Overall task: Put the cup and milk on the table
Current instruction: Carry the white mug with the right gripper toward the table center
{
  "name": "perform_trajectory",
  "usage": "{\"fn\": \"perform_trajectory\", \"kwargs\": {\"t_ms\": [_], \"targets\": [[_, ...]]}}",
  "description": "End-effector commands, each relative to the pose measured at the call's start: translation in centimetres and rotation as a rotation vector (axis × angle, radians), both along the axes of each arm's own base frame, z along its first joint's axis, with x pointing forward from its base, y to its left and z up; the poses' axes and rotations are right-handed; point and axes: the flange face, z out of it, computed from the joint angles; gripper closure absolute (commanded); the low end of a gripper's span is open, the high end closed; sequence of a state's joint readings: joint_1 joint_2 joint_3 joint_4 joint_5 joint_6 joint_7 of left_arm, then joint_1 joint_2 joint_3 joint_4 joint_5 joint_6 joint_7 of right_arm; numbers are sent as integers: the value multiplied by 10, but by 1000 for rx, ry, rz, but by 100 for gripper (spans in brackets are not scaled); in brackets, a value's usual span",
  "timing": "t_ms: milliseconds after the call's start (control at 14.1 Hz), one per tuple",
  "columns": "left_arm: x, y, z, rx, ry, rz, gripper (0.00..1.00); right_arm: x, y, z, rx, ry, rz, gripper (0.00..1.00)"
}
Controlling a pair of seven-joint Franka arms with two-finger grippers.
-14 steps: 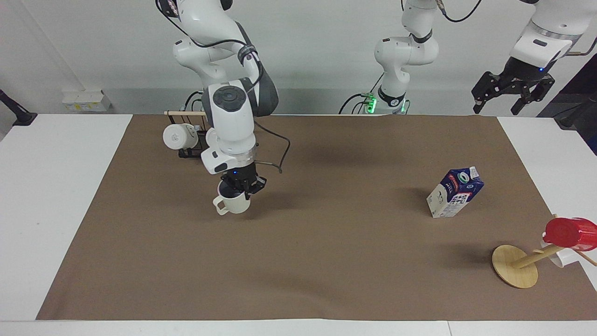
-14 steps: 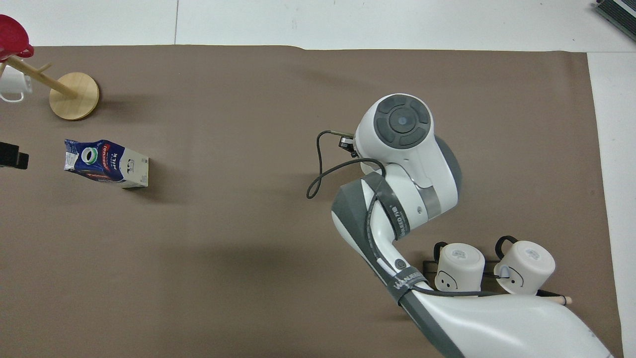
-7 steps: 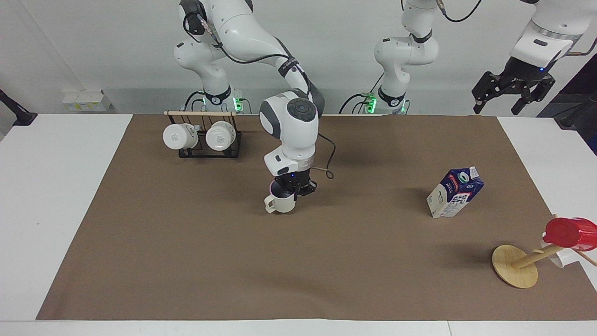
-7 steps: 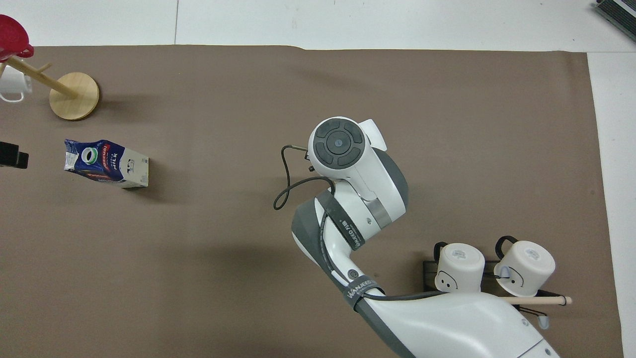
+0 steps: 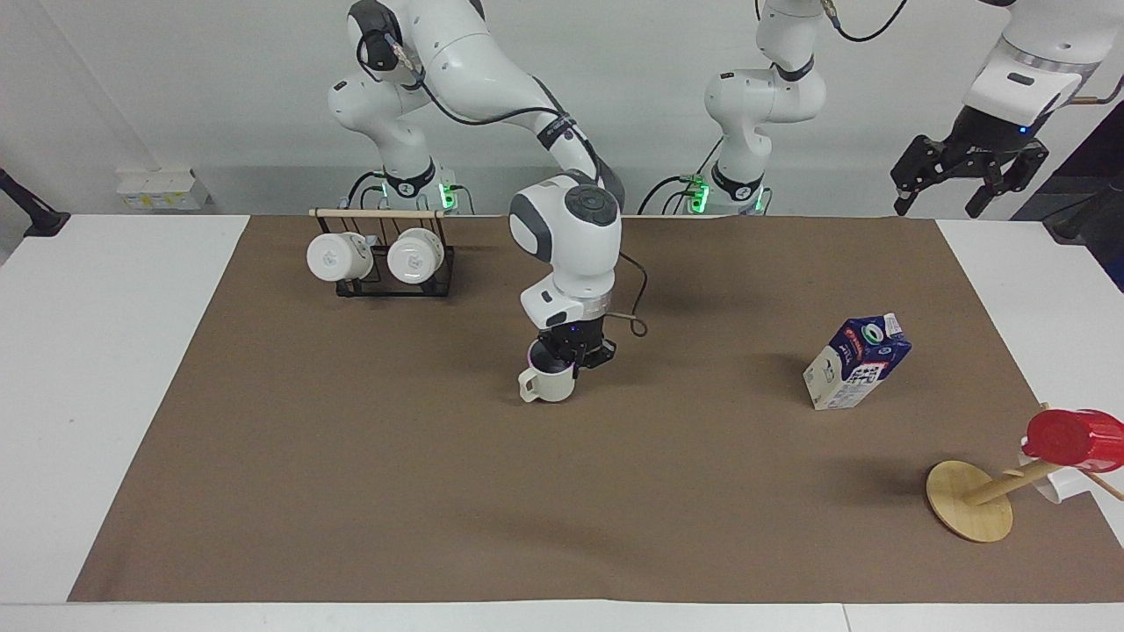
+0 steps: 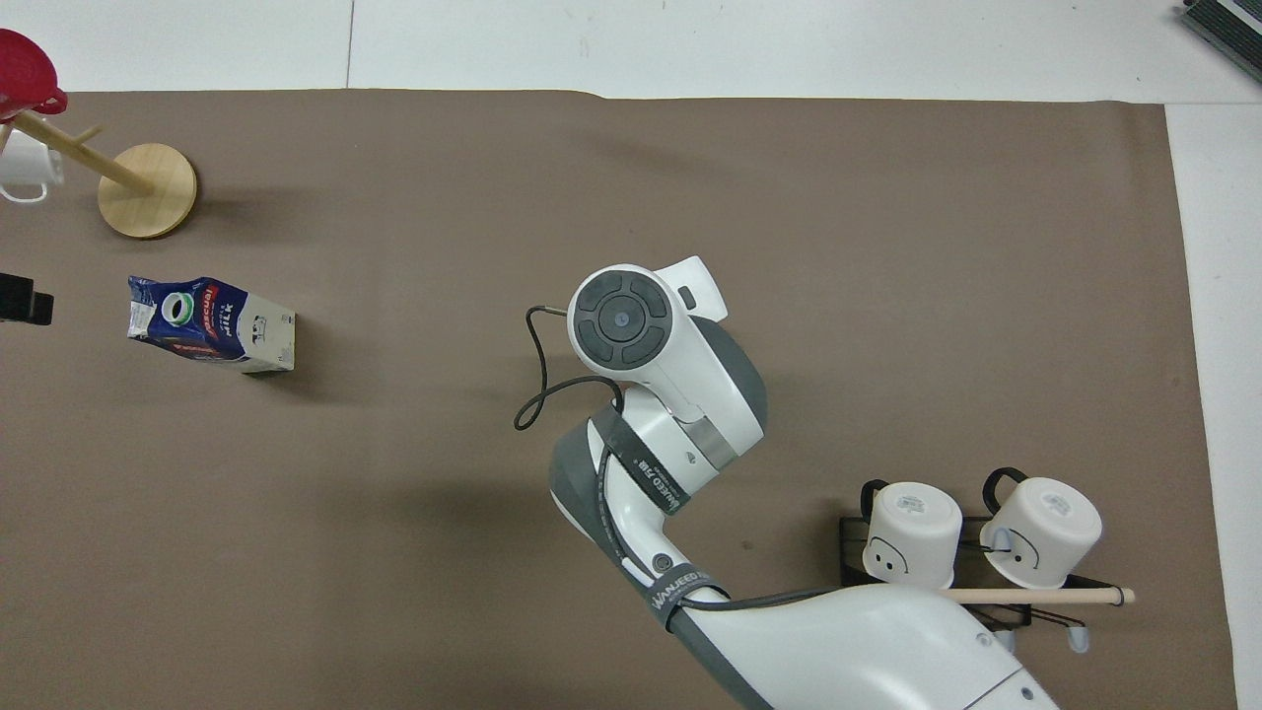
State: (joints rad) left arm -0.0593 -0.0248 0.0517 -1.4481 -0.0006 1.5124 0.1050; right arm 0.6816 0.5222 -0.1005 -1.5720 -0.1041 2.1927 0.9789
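Note:
The cream-beige cup [image 5: 549, 384] hangs upright from my right gripper [image 5: 571, 353], which is shut on its rim, low over the middle of the brown mat of the table [image 5: 351, 491]. Whether the cup's bottom touches the mat I cannot tell. In the overhead view the right arm's wrist [image 6: 623, 320] hides the cup. The blue and white milk [image 5: 856, 362] [image 6: 212, 323] stands on the mat toward the left arm's end. My left gripper [image 5: 937, 204] waits open and high above that end of the table, holding nothing.
A black rack with two white mugs [image 5: 382, 254] [image 6: 966, 537] stands near the right arm's base. A wooden stand [image 5: 970, 500] [image 6: 148, 189] carrying a red cup [image 5: 1071, 437] and a white mug [image 6: 25, 173] sits farther from the robots than the milk.
The right arm has carried the cup from beside the mug rack toward the middle of the mat and slowed there. The left gripper and the milk have stayed put.

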Motion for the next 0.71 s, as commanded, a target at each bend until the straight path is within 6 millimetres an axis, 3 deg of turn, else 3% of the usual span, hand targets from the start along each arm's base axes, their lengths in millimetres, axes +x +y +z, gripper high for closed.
{"fn": "perform_trajectory", "kwargs": {"t_ms": [0,142,285,498,569,640], "targets": [[0,4,1,-16,-34,-4,0,4,1,1,-1,-38,-11,100],[4,4,-3,-17,-31,-3,0,4,2,1,2,-42,-15,100],[11,4,-9,-17,-28,-3,0,3,1,-5,9,-44,-16,86],[32,6,-27,-13,-49,0,0,0,-3,-11,9,-42,-16,84],[41,13,-36,-12,-51,14,0,0,-3,-10,8,-43,-13,53],[50,17,-47,-9,-51,20,0,0,-3,-9,1,-39,-16,11]]}}
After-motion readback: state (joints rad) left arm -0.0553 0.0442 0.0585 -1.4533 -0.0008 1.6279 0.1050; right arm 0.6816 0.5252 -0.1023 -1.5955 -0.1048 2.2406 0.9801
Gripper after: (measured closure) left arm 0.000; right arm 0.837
